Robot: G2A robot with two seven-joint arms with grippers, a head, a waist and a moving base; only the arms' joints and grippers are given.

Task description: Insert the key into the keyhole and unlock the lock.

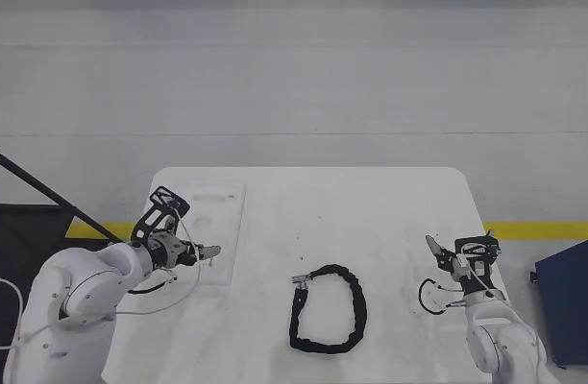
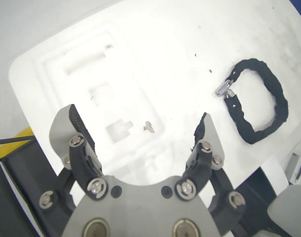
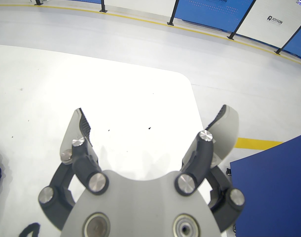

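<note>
Key (image 2: pixel 148 127) lies in foam tray (image 2: pixel 42 61), well apart from chain lock (image 2: pixel 276 87).

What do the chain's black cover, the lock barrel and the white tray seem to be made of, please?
The chain's black cover is probably woven fabric: matte and wrinkled into folds. The lock barrel looks like polished metal: silver with bright glints. The white tray is likely foam or moulded plastic: matte, with soft-edged recesses. Its look leaves that open.
</note>
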